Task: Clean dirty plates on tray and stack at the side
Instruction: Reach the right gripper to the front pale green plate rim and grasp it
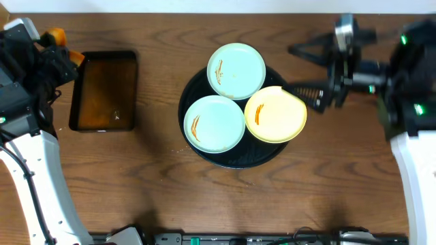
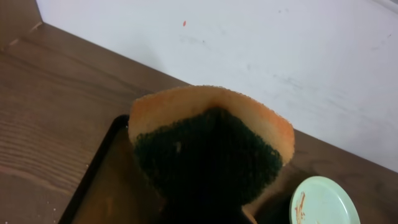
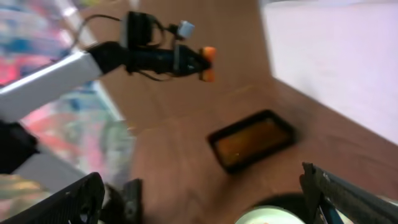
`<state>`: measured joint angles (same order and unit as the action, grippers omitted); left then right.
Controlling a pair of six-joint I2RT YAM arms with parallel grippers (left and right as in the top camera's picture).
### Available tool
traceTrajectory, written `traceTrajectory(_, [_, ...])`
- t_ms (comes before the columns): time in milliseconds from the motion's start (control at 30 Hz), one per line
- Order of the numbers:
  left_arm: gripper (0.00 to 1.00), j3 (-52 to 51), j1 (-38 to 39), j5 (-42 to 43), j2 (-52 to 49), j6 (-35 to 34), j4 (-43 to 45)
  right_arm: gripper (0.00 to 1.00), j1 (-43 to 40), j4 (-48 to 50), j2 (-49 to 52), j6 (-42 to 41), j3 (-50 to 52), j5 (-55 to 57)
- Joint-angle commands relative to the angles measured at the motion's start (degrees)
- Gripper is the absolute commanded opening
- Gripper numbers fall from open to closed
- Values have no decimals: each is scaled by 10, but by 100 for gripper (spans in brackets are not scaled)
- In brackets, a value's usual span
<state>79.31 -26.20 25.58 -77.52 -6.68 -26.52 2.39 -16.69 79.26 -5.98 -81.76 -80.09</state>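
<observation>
Overhead, a mint plate [image 1: 236, 70], a second mint plate [image 1: 214, 123] and a yellow plate [image 1: 275, 113], each streaked with orange, crowd the round black tray [image 1: 235, 160] at the middle of the wooden table [image 1: 340, 190]. The yellow plate overhangs the rim on the right arm's side. The left gripper [image 1: 63, 46], at the far corner beside a small rectangular tray [image 1: 102, 54] of brown liquid, is clamped on an orange-and-green sponge [image 2: 211, 143]. The right gripper [image 1: 304, 71] hangs just beside the plates, jaws spread wide, holding nothing.
</observation>
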Motion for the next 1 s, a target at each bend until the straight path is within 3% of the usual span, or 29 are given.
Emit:
traceTrajectory(0, [7,6,-1,7,3,-5,4,99,40,58,42,-171,-23,-24])
traceTrajectory(133, [7,6,-1,7,3,-5,4,99,95,-35,68,-169,-23,182])
traceTrajectory(167, [7,6,-1,7,3,-5,4,99,117,-129,79,-137,-31,336])
traceTrajectory(200, [8,6,-1,7,3,-5,4,99,129,-171,85,-120,-37,413])
traceTrajectory(233, [7,6,-1,7,3,-5,4,99,155,-261,106,-108,-58,588])
traceTrajectory(300, [7,6,-1,7,3,-5,4,99,178,-338,138,-106,-91,702])
traceTrajectory(467, [7,6,-1,7,0,-5,1,98,236,-306,202,-107,-114,690])
traceTrajectory(733, [8,6,-1,8,0,-5,-2,68,288,-264,332,-107,-114,732])
traceTrajectory(867, [8,6,-1,8,-1,-5,-2,66,292,-257,377,-107,-114,732])
traceTrajectory(967, [7,6,-1,8,-7,-5,-2,50,292,-253,400,-107,-114,732])
